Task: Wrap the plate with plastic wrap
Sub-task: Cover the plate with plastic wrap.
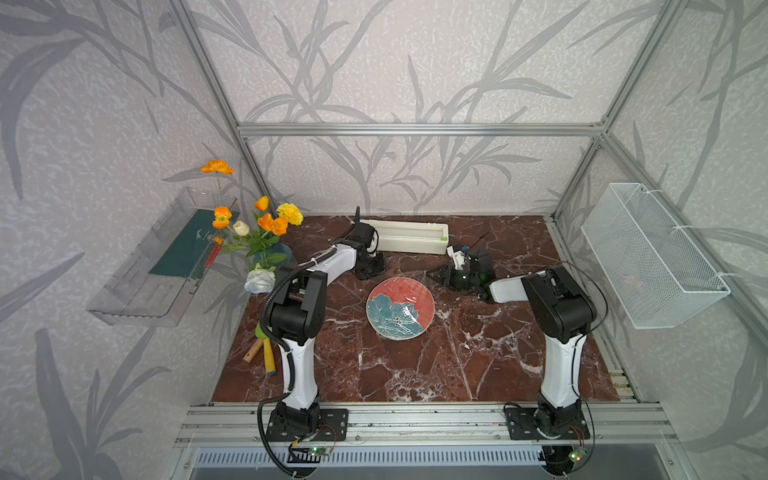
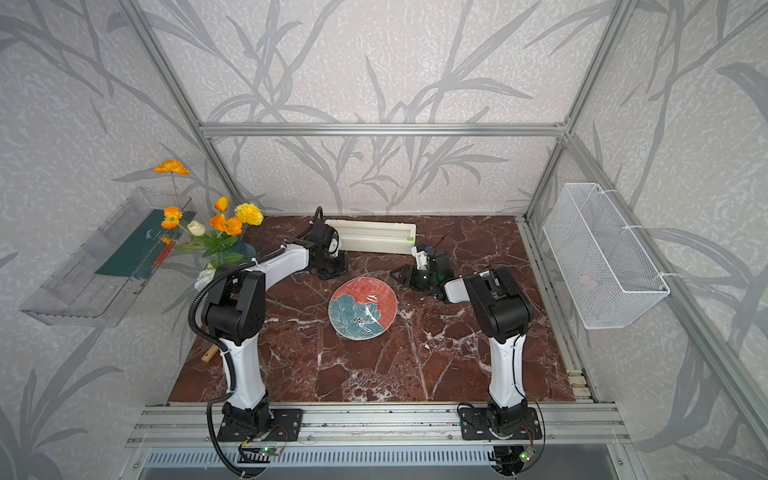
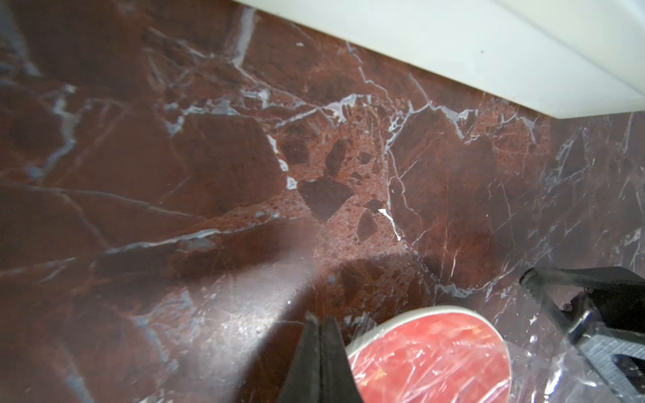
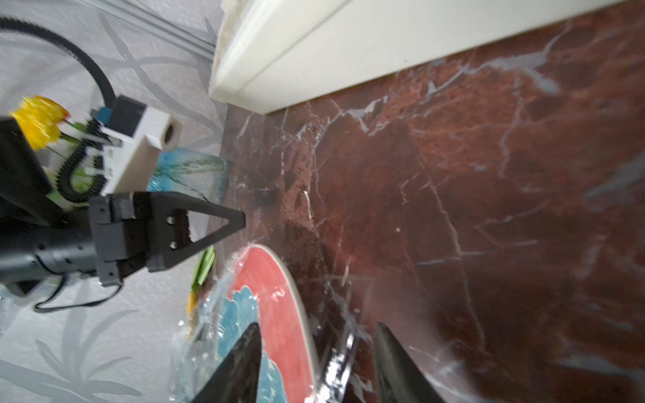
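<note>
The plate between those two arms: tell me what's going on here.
Two robot arms are wrapping the plate in plastic wrap. Crinkly film already lies over it. The left gripper sits beside the plate's far rim with its fingers shut; whether they pinch film is unclear. The right gripper has open fingers straddling the rim. The dispenser box lies behind.

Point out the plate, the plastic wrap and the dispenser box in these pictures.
plate [image 1: 400, 308], in a top view: middle of its flowered face.
plastic wrap [image 3: 537, 363], left wrist view: crinkled film lying beyond the plate's rim.
dispenser box [image 1: 403, 244], in a top view: its long front wall.
</note>
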Available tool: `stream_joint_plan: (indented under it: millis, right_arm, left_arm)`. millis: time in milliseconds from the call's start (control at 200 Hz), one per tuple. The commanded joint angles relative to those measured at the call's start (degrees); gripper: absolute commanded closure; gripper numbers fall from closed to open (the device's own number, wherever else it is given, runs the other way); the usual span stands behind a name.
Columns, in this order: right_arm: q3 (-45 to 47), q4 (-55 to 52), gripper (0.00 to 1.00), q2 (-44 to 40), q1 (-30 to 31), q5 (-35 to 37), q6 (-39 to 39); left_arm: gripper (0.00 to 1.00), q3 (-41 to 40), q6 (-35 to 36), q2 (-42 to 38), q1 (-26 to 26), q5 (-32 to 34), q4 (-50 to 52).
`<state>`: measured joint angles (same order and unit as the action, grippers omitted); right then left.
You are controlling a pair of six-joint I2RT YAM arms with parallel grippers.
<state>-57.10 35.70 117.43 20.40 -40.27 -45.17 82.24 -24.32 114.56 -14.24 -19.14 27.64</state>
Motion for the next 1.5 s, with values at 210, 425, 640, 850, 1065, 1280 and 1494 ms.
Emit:
stream_joint_plan:
  millis: [210,425,640,850,1065,1280,1494]
  right_arm:
    - [1.2,5.0,0.61,1.8,0.3,-2.0,-1.5]
    - [-0.6,-8.9,0.45,-0.4,0.4,3.6,8.2]
    - [-3.1,-10.9,0.38,2.0,0.6,1.7,10.1]
    - [-3.3,-2.2,0.37,5.0,2.3,-1.3,3.2]
    - [-2.7,-0.4,0.47,5.3,2.7,-1.6,1.9]
    - [-1.9,-1.6,0.72,3.1,2.7,-0.3,3.0]
    - [-1.6,-6.5,1.0,-0.3,2.4,3.4,6.2]
  left_arm:
    - [1.0,-2.0,-1.4,-3.6,1.2,0.0,-0.3]
    - [1.0,-2.4,-0.6,-3.9,1.2,-1.1,0.0]
    - [0.79,-2.4,0.1,-2.9,0.4,-5.1,-1.4]
    - [0.64,-2.4,-0.1,-1.5,-0.1,-7.4,-2.2]
    - [0.53,-2.4,-0.6,-0.7,-0.1,-9.9,-3.5]
    - [0.52,-2.4,-0.8,-0.4,0.0,-9.9,-3.4]
    - [0.52,-2.5,0.4,-1.5,0.0,-7.7,-1.4]
